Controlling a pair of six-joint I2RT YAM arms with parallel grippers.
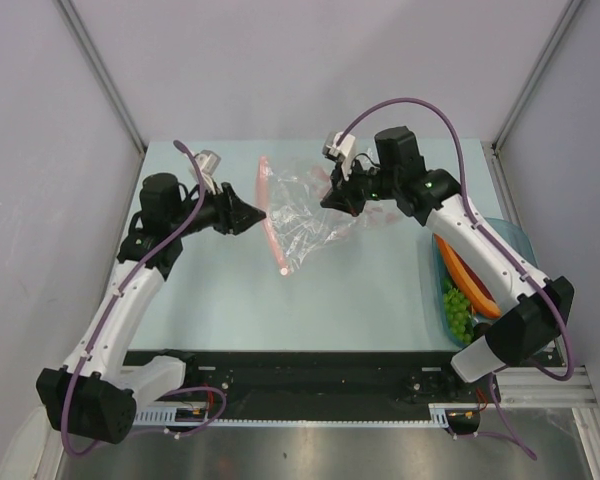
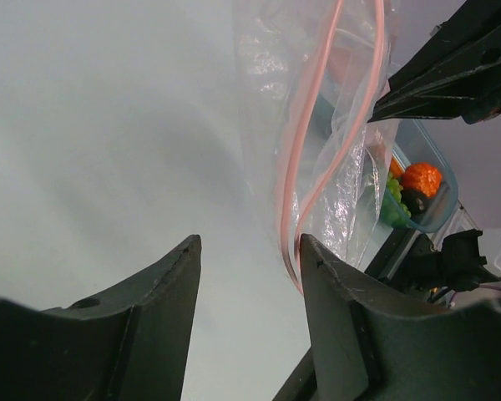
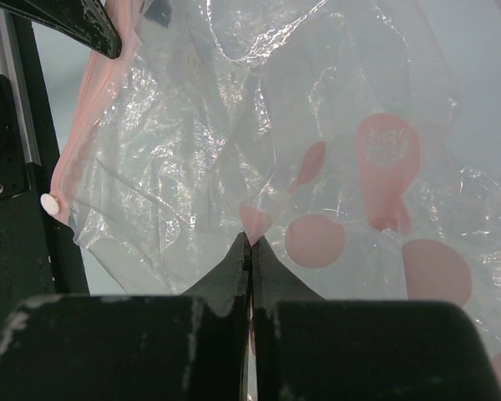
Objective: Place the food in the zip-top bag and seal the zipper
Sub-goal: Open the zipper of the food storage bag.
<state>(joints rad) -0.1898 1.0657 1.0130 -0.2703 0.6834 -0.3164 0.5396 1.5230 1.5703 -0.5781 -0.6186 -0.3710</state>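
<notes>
Right claw (image 3: 250,242): jaws fully together, pinching a fold of clear film on the zip-top bag (image 3: 234,125). The grip is on the bag body, well away from the mouth. Pink print spots (image 3: 316,241) sit on the film just beyond the tips.

Left claw (image 2: 249,251): jaws apart, nothing between them, holding nothing. The zipper (image 2: 305,150) runs just past the tip of the finger on the right of its wrist view. Cannot tell if they touch.

Zipper: the two pink strips run apart for most of their length and meet at the end near the left claw, so the mouth is unsealed. A white slider (image 3: 48,203) sits at one end of the strip.

Top view: the bag is between the two claws, over the far middle of the worktop (image 1: 230,300). Its zipper edge faces the left claw and its crumpled body is toward the right claw. The bag is lifted, held up above the worktop by the right claw.

Food: what shows is in the teal bowl (image 1: 515,238) at the right edge of the worktop. The bowl is partly under the right arm and well apart from the bag.
- green grape bunch (image 1: 458,310)
- long orange piece (image 1: 468,278) (carrot or slice, cannot tell)
- orange-red round fruit (image 2: 422,178)
- dark ball (image 2: 414,200), touching the round fruit
</notes>
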